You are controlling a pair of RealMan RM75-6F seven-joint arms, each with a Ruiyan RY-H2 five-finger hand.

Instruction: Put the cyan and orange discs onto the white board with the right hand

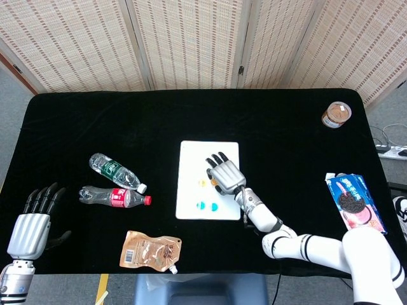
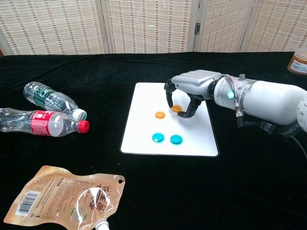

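Bright, even light; sharp focus

Right hand (image 2: 186, 91) pinches, fingers curled down; left hand (image 1: 32, 226) spread.
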